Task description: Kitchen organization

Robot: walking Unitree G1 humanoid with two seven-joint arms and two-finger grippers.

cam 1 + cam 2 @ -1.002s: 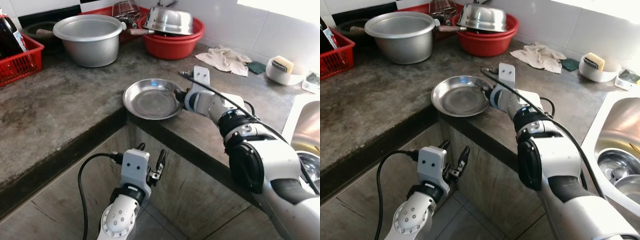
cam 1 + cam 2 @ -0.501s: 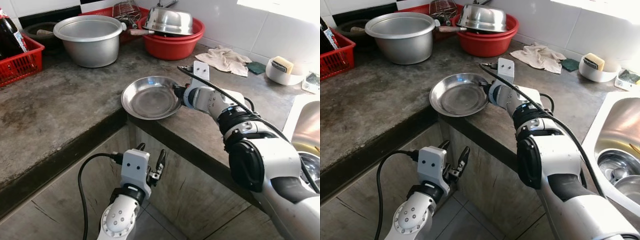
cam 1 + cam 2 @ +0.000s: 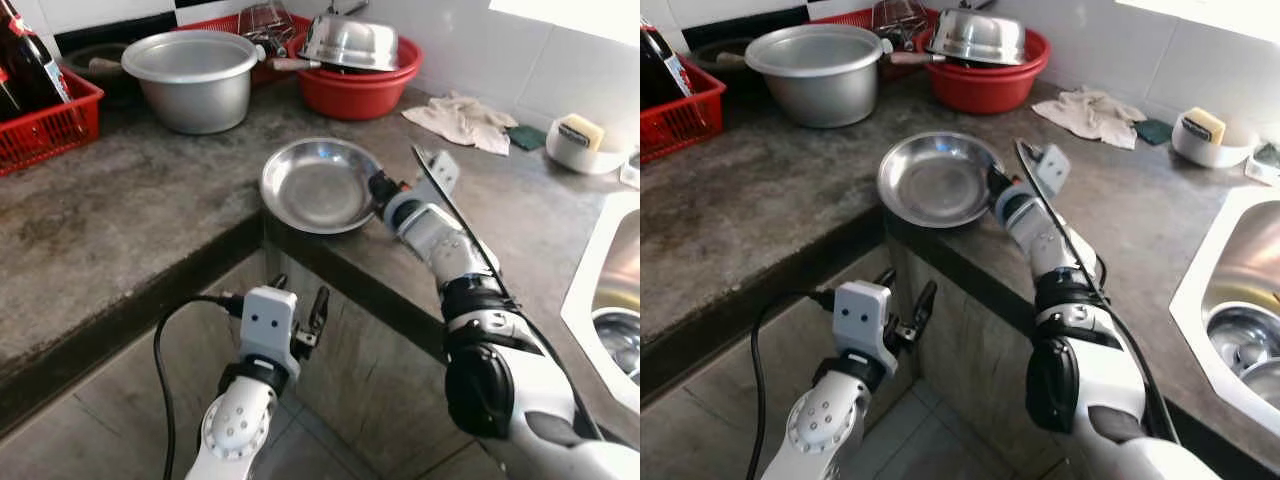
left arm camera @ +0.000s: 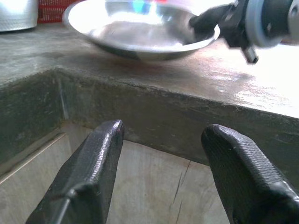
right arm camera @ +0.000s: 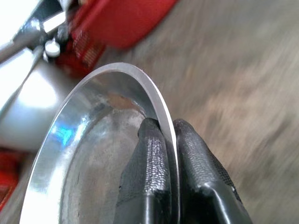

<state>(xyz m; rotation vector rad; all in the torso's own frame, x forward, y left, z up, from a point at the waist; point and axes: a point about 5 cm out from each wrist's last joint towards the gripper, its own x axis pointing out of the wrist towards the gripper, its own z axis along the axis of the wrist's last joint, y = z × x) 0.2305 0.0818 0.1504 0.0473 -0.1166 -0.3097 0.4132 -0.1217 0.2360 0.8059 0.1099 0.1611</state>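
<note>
A shallow steel plate (image 3: 318,184) sits near the corner edge of the grey stone counter (image 3: 120,220), slightly tilted. My right gripper (image 3: 379,187) is shut on the plate's right rim; in the right wrist view the two black fingers (image 5: 152,163) pinch the thin rim (image 5: 154,100), one inside, one outside. My left gripper (image 3: 300,310) hangs open below the counter edge, in front of the cabinet face; its fingers (image 4: 88,172) hold nothing.
At the back stand a large aluminium pot (image 3: 190,75), a red basin (image 3: 360,90) with an upturned steel bowl (image 3: 350,42), and a red basket (image 3: 45,115) with bottles. A cloth (image 3: 460,118) and a sponge dish (image 3: 580,140) lie right. The sink (image 3: 1240,300) is far right.
My right gripper has carried the plate a little farther onto the counter, and the right arm has straightened. The camera has shifted too. The left gripper stays as it was.
</note>
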